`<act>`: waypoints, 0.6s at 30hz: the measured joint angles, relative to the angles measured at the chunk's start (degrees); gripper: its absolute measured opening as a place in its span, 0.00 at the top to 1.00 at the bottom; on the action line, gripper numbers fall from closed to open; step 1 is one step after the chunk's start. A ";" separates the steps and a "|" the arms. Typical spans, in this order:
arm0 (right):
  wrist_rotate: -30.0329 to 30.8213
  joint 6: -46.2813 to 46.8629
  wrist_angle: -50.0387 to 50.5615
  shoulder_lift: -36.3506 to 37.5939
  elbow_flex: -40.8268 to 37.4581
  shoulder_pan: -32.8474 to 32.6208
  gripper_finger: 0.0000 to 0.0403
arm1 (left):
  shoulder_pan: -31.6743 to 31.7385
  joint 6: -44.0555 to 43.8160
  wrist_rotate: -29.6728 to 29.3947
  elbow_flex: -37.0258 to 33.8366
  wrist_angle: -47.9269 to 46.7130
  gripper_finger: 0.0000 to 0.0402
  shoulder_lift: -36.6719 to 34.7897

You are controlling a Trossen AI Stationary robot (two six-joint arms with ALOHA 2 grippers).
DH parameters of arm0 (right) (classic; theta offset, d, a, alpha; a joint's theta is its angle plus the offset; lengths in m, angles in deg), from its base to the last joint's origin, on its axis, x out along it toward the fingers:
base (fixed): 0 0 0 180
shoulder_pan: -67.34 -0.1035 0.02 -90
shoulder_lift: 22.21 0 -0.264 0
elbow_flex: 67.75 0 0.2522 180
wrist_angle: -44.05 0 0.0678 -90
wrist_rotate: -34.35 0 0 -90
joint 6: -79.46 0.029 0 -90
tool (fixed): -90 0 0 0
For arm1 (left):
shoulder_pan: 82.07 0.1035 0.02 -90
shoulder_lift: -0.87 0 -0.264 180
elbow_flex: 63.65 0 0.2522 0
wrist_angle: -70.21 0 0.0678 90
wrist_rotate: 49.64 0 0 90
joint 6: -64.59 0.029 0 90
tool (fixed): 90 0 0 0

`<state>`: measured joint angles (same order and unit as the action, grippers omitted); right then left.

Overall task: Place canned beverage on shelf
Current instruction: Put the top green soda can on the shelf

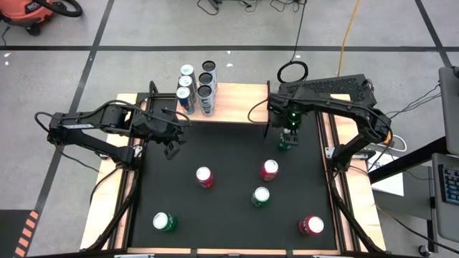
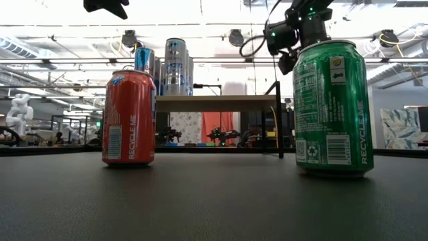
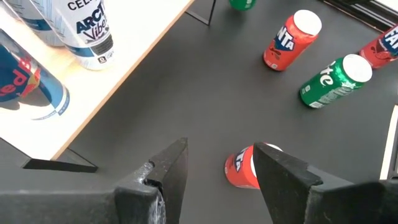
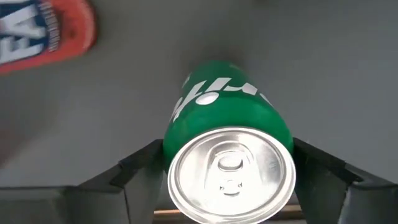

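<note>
Right gripper (image 4: 229,180) fingers flank upright green can (image 4: 227,134) w/ silver top, contact unclear.

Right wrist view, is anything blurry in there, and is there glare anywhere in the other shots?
Right wrist view: the green can between the fingers is fairly sharp, while the orange can at the edge is smeared. Low view: bright ceiling lights wash out the room behind the shelf. High view: even light, no strong glare.

Overhead and table-level views share the shelf (image 1: 229,102); wrists look close.
</note>
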<state>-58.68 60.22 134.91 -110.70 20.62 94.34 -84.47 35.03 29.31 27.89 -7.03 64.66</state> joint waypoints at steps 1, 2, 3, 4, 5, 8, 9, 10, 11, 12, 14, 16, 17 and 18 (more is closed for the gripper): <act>-0.12 -2.49 -0.01 0.02 0.14 -0.37 0.32 | 0.00 0.00 0.00 0.00 0.00 0.54 0.00; -0.24 -5.06 -0.16 0.04 0.15 -0.74 0.32 | 0.00 0.00 0.00 0.00 0.00 0.54 0.00; -0.33 -7.66 -0.22 0.04 0.15 -1.13 0.32 | 0.00 0.02 0.00 0.00 0.00 0.54 0.00; -0.41 -9.97 -0.34 0.04 0.15 -1.53 0.32 | 0.00 0.02 0.00 0.00 0.00 0.54 0.00; -0.40 -11.93 -0.63 0.04 0.15 -1.92 0.32 | -0.02 0.02 0.00 0.00 0.00 0.54 0.00; -0.20 -16.72 -2.42 0.04 0.15 -2.83 0.32 | 0.00 0.02 0.00 0.00 0.00 0.54 0.00; -0.20 -18.24 -3.13 0.04 0.15 -3.04 0.32 | -0.01 0.02 0.00 0.00 0.00 0.54 0.00; -0.21 -19.41 -3.85 0.04 0.15 -3.17 0.32 | 0.00 0.01 0.00 0.00 0.00 0.54 0.00; -0.22 -20.50 -4.53 0.04 0.15 -3.31 0.32 | -0.01 0.01 0.00 0.00 0.01 0.54 0.00; -0.24 -21.26 -5.18 0.04 0.15 -3.45 0.32 | -0.01 0.00 0.00 0.00 0.00 0.54 0.00; -0.22 -22.40 -6.08 0.04 0.15 -3.52 0.32 | -0.01 0.00 0.00 0.00 0.00 0.54 0.00; -0.26 -22.46 -6.38 0.04 0.15 -3.54 0.32 | -0.02 0.00 0.00 0.00 0.00 0.54 -0.02; -0.23 -22.34 -6.44 0.04 0.15 -3.54 0.32 | -0.02 0.00 0.00 0.00 0.02 0.54 -0.02; -0.20 -22.19 -6.45 0.04 0.15 -3.54 0.32 | 0.00 0.00 0.00 0.00 0.02 0.54 0.00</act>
<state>-58.88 38.03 128.47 -110.65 20.77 90.80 -84.47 35.03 29.31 27.89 -7.02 64.66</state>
